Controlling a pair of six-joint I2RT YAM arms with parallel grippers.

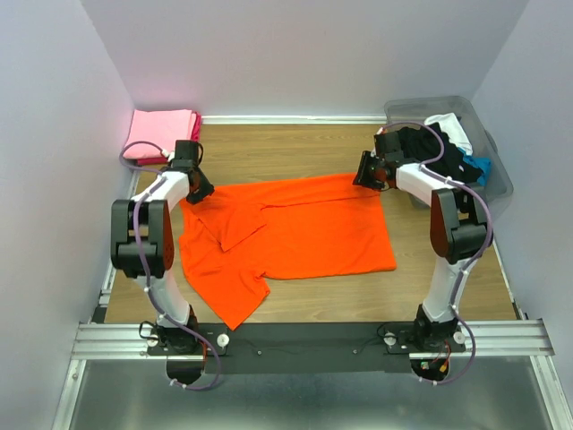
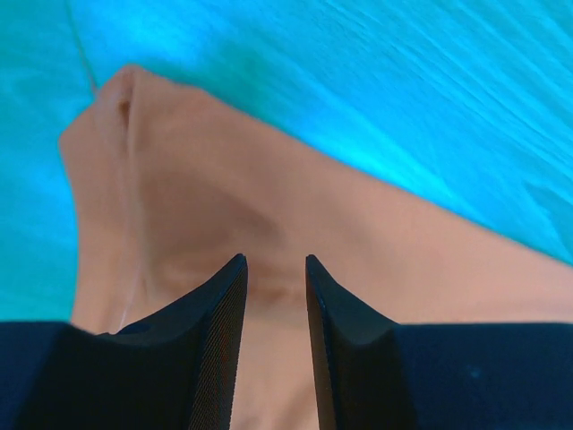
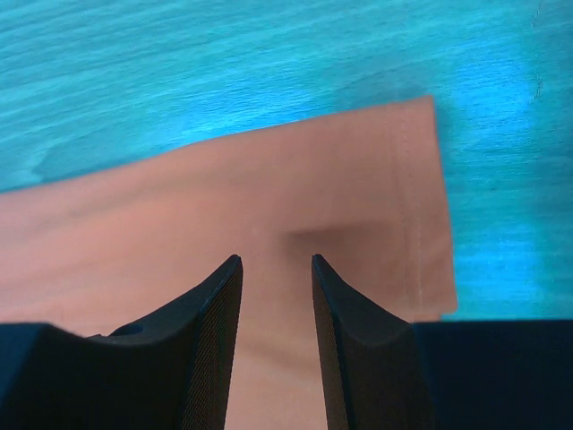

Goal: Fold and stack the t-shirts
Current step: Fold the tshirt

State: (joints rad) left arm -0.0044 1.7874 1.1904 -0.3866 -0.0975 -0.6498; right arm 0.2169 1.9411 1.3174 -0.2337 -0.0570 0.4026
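Two pairs of jaws stood half open and empty: left gripper (image 2: 275,262) and right gripper (image 3: 275,260) sat over the far corners of the bright orange soft cloth t-shirt (image 1: 304,233), spread on the wooden tabletop (image 1: 295,148). Cloth judged limp and light; best pinched at its edges.

Your worktop (image 1: 295,148) was wood-grain, with pale walls on the left, far and right sides. The orange t-shirt (image 1: 304,237) lay spread across the middle, mostly flat, with a flap folded over on its left part and one sleeve pointing at the near edge. The pink t-shirt pile (image 1: 161,133) sat folded in the far-left corner. You had the translucent grey bin (image 1: 498,170) in the far-right corner, well apart from that pile.
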